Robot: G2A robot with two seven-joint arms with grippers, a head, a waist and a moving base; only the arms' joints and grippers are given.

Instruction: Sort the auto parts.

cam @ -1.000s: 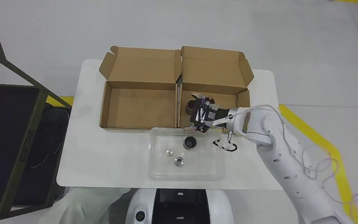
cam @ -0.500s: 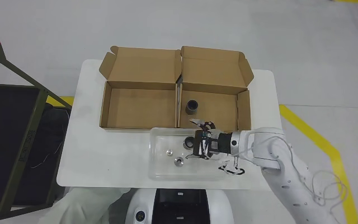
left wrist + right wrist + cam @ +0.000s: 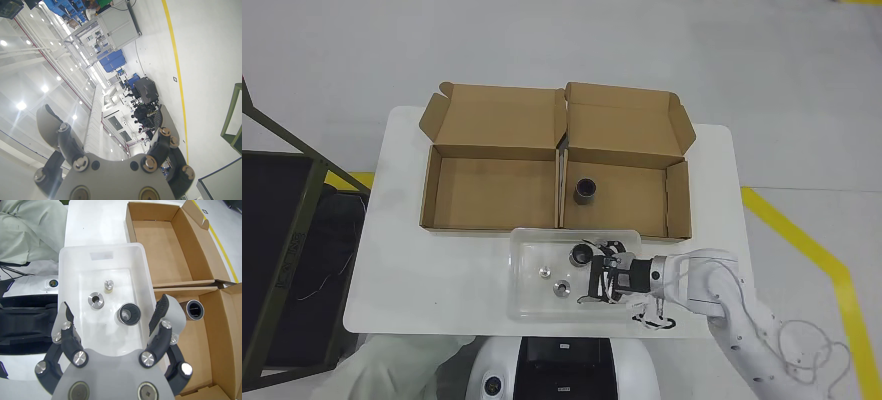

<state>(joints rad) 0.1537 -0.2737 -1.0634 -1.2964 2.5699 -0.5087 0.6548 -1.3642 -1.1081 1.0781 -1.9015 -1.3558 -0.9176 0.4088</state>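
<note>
A clear plastic bin (image 3: pixel 522 300) (image 3: pixel 140 262) at the table's front holds three parts: a black ring bushing (image 3: pixel 581 256) (image 3: pixel 129 314), a silver collar with a hole (image 3: pixel 561 289) (image 3: pixel 96 300), and a small silver stud (image 3: pixel 542 271) (image 3: pixel 108 284). Another black bushing (image 3: pixel 586 189) (image 3: pixel 194 309) lies in the right cardboard box (image 3: pixel 674 205) (image 3: pixel 223 332). My right gripper (image 3: pixel 597 277) (image 3: pixel 111 317) hovers open over the bin's right part, just short of the black ring bushing, holding nothing. My left gripper (image 3: pixel 102 123) is open and points level at the hall.
The left cardboard box (image 3: pixel 492 190) (image 3: pixel 166 253) stands with nothing in it, flaps raised at the back. A black cable loop (image 3: pixel 652 322) hangs from my right gripper. A pale green sleeve (image 3: pixel 392 365) rests at the front left edge.
My right gripper left a black bushing in the right box, then drew back toward the front and now hangs over the clear bin.
</note>
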